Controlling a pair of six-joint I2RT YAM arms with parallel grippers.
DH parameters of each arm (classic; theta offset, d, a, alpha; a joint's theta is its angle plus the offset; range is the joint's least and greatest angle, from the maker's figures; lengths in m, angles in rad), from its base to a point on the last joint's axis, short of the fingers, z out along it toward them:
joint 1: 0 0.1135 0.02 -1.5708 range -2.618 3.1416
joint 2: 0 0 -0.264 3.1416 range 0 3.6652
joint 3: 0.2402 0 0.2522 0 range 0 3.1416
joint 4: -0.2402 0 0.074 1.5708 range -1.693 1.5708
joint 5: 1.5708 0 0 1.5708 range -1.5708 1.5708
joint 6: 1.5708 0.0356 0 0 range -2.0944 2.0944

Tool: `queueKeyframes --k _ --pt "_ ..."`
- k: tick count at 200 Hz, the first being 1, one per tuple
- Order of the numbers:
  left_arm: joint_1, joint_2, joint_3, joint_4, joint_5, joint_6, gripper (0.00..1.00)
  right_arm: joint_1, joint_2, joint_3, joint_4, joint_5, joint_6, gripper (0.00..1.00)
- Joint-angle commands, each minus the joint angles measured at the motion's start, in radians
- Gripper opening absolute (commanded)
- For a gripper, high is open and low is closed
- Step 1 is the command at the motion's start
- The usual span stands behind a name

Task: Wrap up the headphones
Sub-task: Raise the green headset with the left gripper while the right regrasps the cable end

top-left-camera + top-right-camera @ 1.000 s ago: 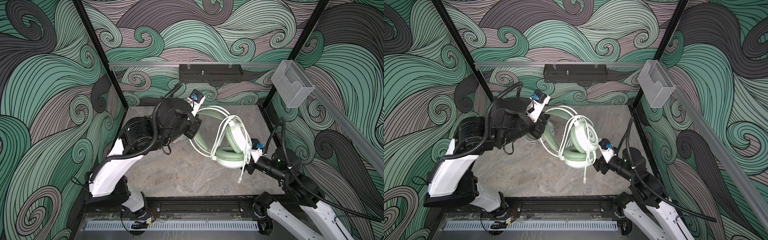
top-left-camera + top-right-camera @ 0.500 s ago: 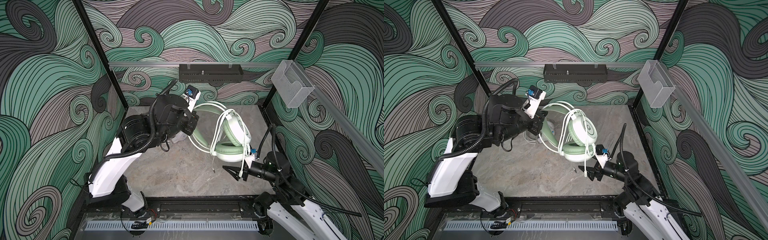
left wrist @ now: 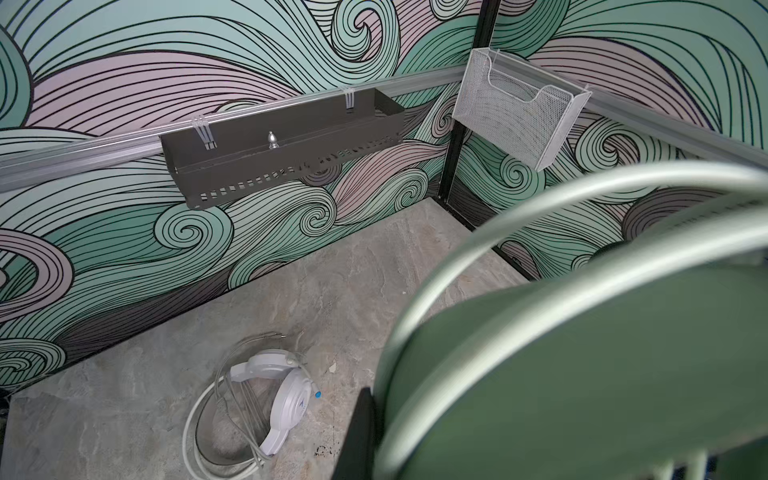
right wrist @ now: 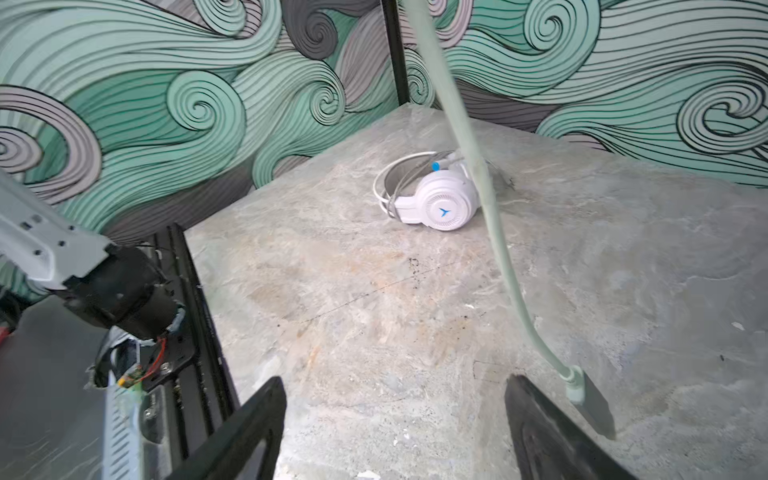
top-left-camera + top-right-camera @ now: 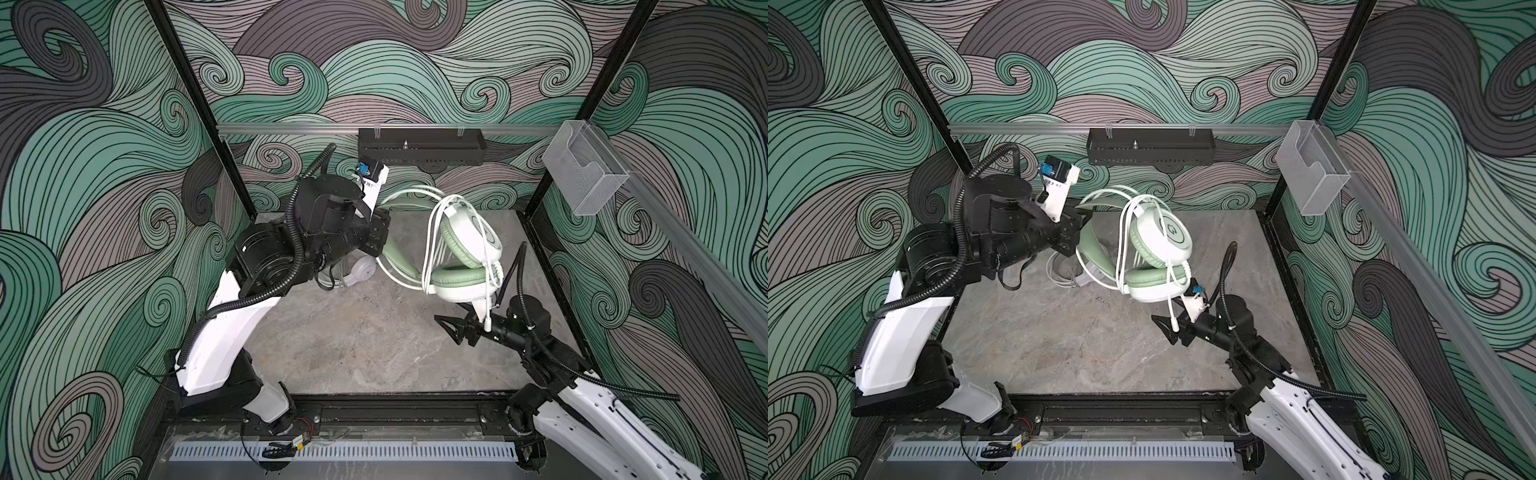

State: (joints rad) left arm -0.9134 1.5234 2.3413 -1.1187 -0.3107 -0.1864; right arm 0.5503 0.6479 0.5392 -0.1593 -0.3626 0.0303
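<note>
My left gripper (image 5: 380,232) is shut on the padded headband of the mint green headphones (image 5: 469,245), holding them above the table; in the left wrist view the band (image 3: 582,374) fills the frame beside one dark finger (image 3: 359,436). Their white cable is looped around the earcups (image 5: 1163,237), and its plug (image 5: 487,322) dangles free. Below the earcups my right gripper (image 5: 451,330) stands open and empty. In the right wrist view the plug (image 4: 590,399) hangs just outside one finger of that gripper (image 4: 395,386). The white headphones (image 4: 440,199) lie on the table, partly under my left arm.
A black slotted tray (image 5: 422,145) hangs on the back rail. A silver wire-mesh holder (image 5: 582,174) is fixed to the right rail. The grey stone tabletop (image 5: 353,340) is walled on three sides. A black rail (image 5: 395,411) runs along the front edge.
My right gripper has drawn back from the earcups toward the front, dropped lower and opened wider. My left gripper has carried the mint headphones slightly up and toward the back wall.
</note>
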Motion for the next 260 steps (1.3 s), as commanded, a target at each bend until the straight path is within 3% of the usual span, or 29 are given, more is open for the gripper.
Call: queueKeyframes --k 1,30,67,106,149,170,212,260 --pt "0.024 -0.04 0.056 0.105 0.06 -0.077 0.0 0.0 0.035 -0.003 0.071 0.063 -0.029 0.83" --pt "0.046 -0.047 0.056 0.098 0.081 -0.085 0.0 0.0 0.102 -0.009 0.119 0.062 -0.036 0.82" --pt "0.061 -0.05 0.059 0.098 0.107 -0.093 0.0 0.01 0.237 -0.022 0.247 -0.076 -0.024 0.81" --pt "0.074 -0.055 0.058 0.094 0.111 -0.1 0.0 0.03 0.265 -0.003 0.275 -0.13 -0.034 0.81" --pt "0.089 -0.055 0.055 0.097 0.133 -0.116 0.0 0.045 0.272 0.014 0.25 -0.119 -0.063 0.81" --pt "0.091 -0.053 0.052 0.104 0.142 -0.122 0.0 0.047 0.297 0.027 0.211 -0.009 -0.07 0.8" --pt "0.093 -0.053 0.049 0.114 0.154 -0.132 0.0 0.039 0.264 0.058 0.181 0.101 -0.089 0.8" --pt "0.095 -0.052 0.04 0.125 0.174 -0.14 0.0 0.036 0.271 0.068 0.189 0.047 -0.096 0.8"
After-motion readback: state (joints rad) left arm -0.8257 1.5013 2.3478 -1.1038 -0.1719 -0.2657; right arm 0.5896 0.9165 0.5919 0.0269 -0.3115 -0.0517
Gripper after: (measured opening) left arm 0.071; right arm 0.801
